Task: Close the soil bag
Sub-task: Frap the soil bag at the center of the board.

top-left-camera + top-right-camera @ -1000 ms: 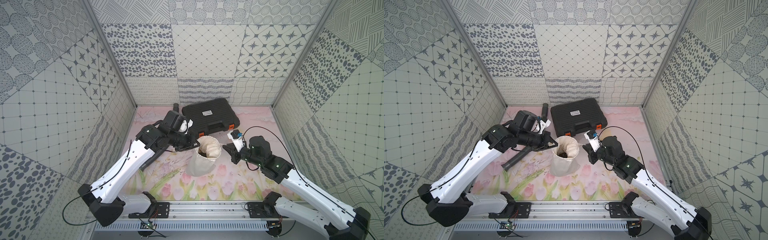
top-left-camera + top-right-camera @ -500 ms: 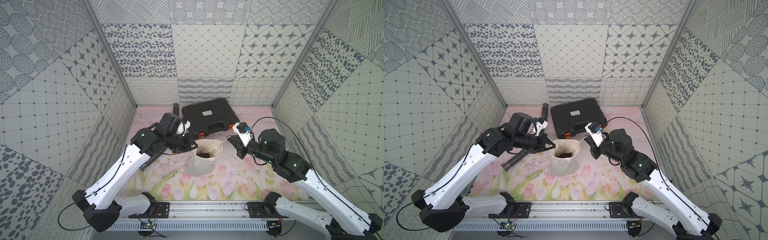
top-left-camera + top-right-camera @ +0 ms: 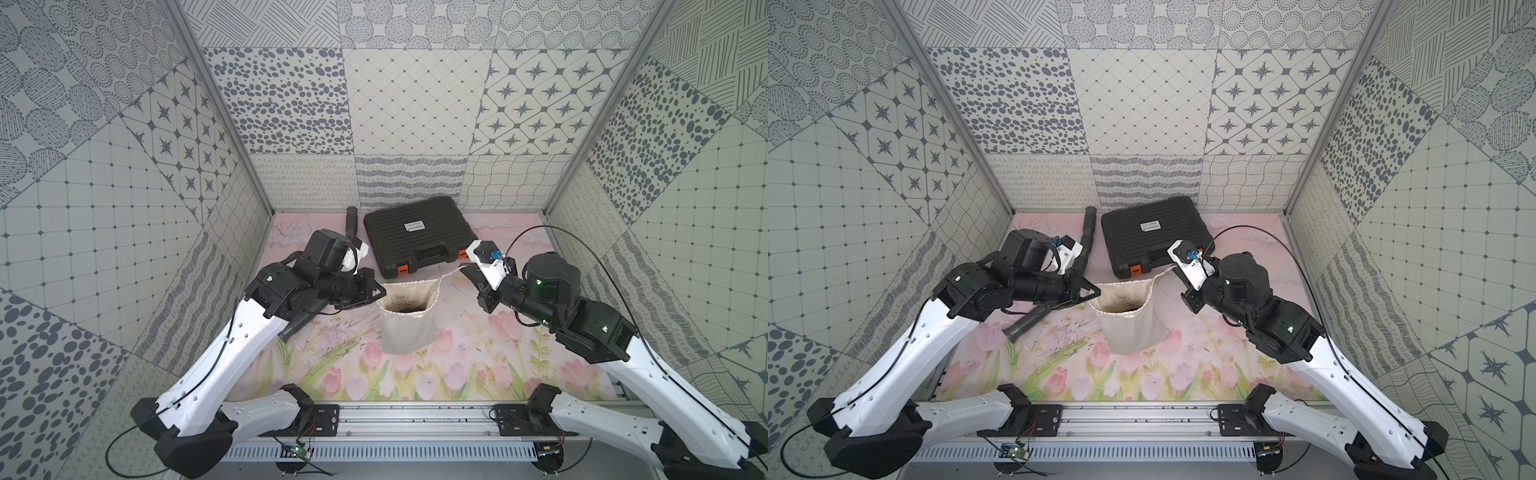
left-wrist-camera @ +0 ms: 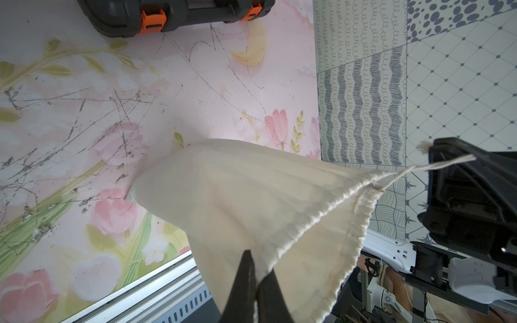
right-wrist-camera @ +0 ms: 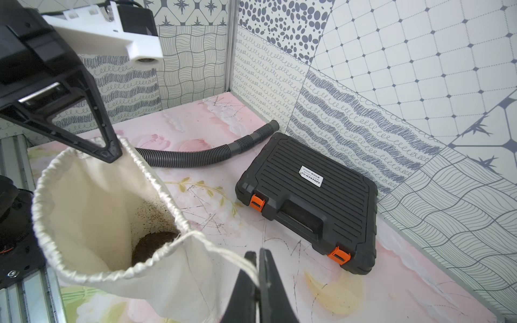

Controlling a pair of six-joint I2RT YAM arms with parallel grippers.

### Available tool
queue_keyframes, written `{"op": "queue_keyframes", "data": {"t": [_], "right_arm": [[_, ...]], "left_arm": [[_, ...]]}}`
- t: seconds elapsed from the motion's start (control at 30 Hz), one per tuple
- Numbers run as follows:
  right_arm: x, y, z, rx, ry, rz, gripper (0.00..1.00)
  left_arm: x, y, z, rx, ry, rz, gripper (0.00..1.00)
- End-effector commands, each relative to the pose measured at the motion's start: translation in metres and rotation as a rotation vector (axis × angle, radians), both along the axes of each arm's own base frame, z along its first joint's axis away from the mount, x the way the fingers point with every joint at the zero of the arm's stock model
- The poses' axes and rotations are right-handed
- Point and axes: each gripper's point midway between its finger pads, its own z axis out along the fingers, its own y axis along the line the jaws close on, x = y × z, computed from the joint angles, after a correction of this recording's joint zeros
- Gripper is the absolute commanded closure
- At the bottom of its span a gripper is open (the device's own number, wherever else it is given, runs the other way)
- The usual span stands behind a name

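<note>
Soil bag, off-white, upright, mouth wide; left hand tight on rim, right hand tight on cord.

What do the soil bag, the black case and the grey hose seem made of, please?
Soil bag: matte off-white cloth, likely cotton; it creases and gathers. Black case: hard moulded plastic, ribbed, slightly glossy. Grey hose: corrugated plastic, apparently flexible since it bends.
</note>
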Motion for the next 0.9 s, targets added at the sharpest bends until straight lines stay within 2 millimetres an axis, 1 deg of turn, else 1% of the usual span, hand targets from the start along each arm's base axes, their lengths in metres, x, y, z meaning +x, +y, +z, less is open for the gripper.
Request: {"op": "queue_keyframes", "data": {"t": [0.0,0.1,0.23,0.33,0.47,0.53,0.63,0.73,0.87], "right_arm": [[-0.004,-0.010,0.057,0.119,-0.109,-0.023,1.00],[-0.011,-0.004,0.072,0.159,-0.110,0.021,1.00],[-0.014,0.007,0.078,0.172,-0.098,0.066,1.00],[-0.016,0.012,0.084,0.182,-0.101,0.083,1.00],[-0.020,0.018,0.099,0.202,-0.115,0.106,1.00],[-0.021,0.020,0.104,0.205,-0.123,0.114,1.00],[-0.020,0.022,0.104,0.200,-0.122,0.113,1.00],[-0.018,0.025,0.100,0.195,-0.109,0.114,1.00],[-0.018,0.028,0.107,0.207,-0.110,0.120,1.00]], "left_arm": [[-0.001,0.010,-0.003,0.006,0.014,0.014,0.93],[0.000,0.011,-0.004,0.006,0.014,0.010,0.90],[0.004,0.011,-0.007,0.007,0.016,0.010,0.82],[0.006,0.013,-0.011,0.016,0.020,0.013,0.80],[0.011,0.016,-0.009,0.011,0.011,0.022,0.79],[0.013,0.016,-0.008,0.006,0.010,0.021,0.76],[0.015,0.015,0.000,-0.006,-0.022,0.014,0.65],[0.018,0.018,0.012,-0.015,-0.095,0.022,0.59],[0.019,0.015,0.041,-0.082,-0.268,-0.008,0.43]]}}
